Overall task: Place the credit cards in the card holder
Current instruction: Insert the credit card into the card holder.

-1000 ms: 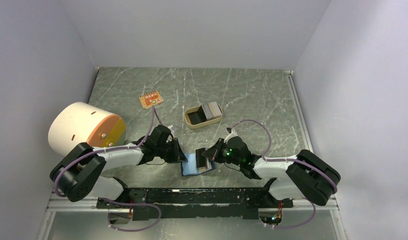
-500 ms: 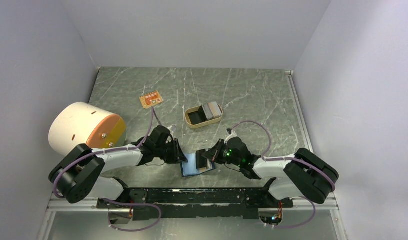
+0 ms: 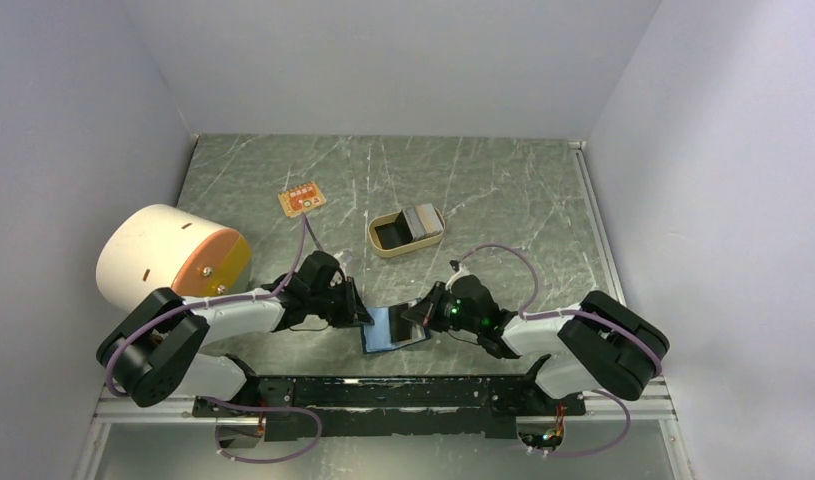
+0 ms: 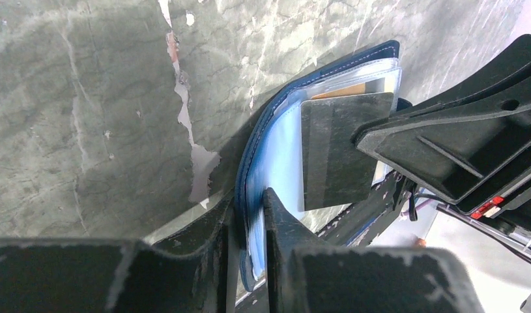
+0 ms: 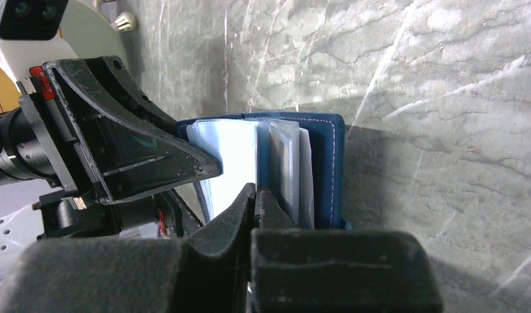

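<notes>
- The small folding card holder [image 4: 275,143], dark navy outside and light blue inside, lies open on the grey-green marbled table [image 3: 503,190] near its front edge, between the two arms.
- The left gripper [image 4: 249,195] has its fingers drawn narrow on the near edge of the card holder, with the navy cover and a pale blue leaf pinched between them; this edge is bent up off the table.
- The right gripper [image 5: 256,190] has its fingers pressed together on a thin dark grey plastic card [image 4: 334,153].
- In the left wrist view the dark grey plastic card lies flat over the blue inside of the card holder, with clear pockets and a tan strip showing behind its far edge. How deep it sits in a slot cannot be told.
- In the right wrist view the card holder's clear pockets stand fanned just beyond the closed fingertips, and the left gripper's black finger crosses from the left.
- Further back on the table, a tan oval tray [image 3: 408,249] holds a small stack of grey and white cards [image 3: 420,220] in its right half.
- A small orange board [image 3: 301,199] lies left of the tray, and a large white cylinder with an orange end [image 3: 153,250] rests at the left side.
</notes>
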Robot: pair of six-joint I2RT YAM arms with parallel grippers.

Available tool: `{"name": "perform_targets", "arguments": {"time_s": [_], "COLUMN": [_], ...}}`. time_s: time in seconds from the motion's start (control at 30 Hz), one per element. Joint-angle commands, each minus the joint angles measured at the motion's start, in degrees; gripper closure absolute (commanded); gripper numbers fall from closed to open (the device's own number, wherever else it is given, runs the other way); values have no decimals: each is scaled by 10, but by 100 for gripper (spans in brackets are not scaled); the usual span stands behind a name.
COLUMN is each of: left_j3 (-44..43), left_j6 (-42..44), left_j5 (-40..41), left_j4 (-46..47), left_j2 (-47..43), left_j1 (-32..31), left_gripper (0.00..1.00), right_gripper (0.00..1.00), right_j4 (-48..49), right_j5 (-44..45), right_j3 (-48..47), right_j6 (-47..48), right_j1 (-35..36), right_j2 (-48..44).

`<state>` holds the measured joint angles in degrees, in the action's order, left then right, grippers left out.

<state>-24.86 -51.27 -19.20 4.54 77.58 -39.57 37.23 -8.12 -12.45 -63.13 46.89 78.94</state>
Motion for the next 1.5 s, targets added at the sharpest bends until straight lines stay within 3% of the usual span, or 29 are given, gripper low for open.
{"name": "perform_targets", "arguments": {"time_s": [0.0, 0.23, 0.53, 0.8, 1.07, 1.47], "left_j3": [-2, 2, -3, -3, 13, 21], "left_j6": [4, 1, 2, -5, -31, -31], "left_j5": [-12, -16, -18, -26, -61, -54], "left_j4": [14, 24, 16, 14, 55, 61], "left_j2": [2, 3, -4, -21, -27, -21], "left_j1": [3, 3, 4, 3, 3, 4], "left_gripper": [80, 80, 80, 80, 79, 85], "right_gripper": [100, 90, 65, 54, 53, 46], "right_j4": [11, 17, -137, -199, -143, -369], "right_j5": [-15, -26, 25, 41, 10, 106], "right_j3": [9, -5, -61, -81, -98, -149], "right_j6": [-6, 0, 46, 54, 22, 98], "right_j1": [1, 2, 15, 37, 61, 61], "right_j2": [13, 52, 33, 26, 50, 7]}}
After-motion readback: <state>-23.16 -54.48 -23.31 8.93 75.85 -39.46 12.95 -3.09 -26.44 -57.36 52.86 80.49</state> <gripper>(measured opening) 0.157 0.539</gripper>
